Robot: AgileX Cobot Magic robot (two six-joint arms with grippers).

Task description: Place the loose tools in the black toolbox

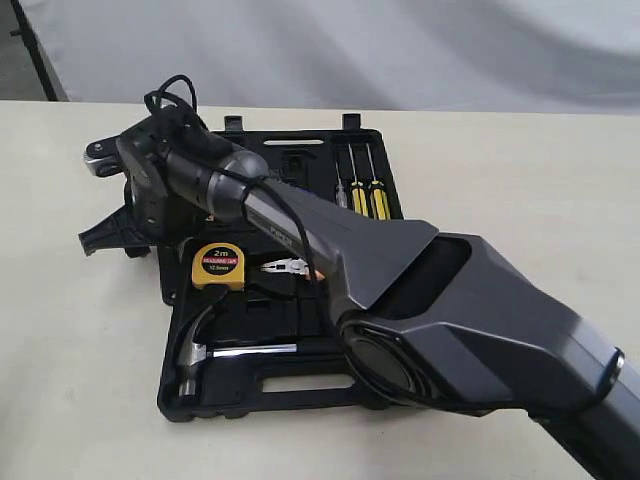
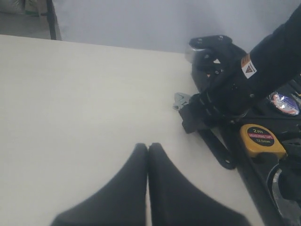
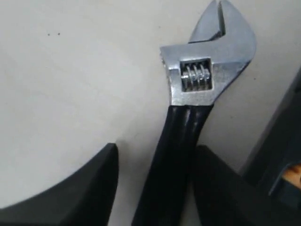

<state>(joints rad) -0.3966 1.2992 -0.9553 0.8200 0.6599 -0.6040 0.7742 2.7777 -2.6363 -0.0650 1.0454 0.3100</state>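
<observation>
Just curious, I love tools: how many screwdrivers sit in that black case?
3, side by side in the black case: left screwdriver, middle screwdriver, right screwdriver. The arm may hide others.

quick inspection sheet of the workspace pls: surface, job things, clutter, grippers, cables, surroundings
surface: beige table, flat and matte
job's things: adjustable wrench lying on the table beside the open black toolbox; hammer lying in the toolbox
clutter: yellow tape measure, pliers and screwdrivers, all in the toolbox
grippers: right gripper open, jaws either side of the wrench handle; left gripper shut, empty, over bare table
cables: black cable looped at the right arm's wrist
surroundings: pale backdrop behind the table; dark post at far left
</observation>
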